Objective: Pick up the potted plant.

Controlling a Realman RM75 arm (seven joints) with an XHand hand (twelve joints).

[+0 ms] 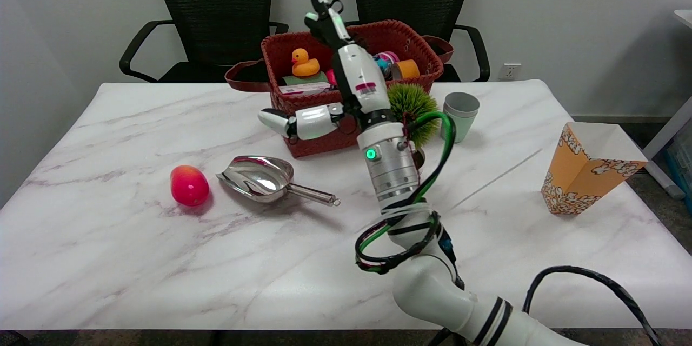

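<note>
Plant (413, 111) just right of hand (346, 81).

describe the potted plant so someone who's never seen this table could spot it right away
Find the red woven basket at the far middle of the marble table. Just in front of its right corner, left of the grey-green cup, sits the potted plant, partly behind the robot's right hand. It is the only spiky green ball here.

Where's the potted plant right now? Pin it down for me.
In the head view the potted plant stands right of centre, just in front of the red basket, left of the grey cup, partly hidden behind the right hand.
</note>
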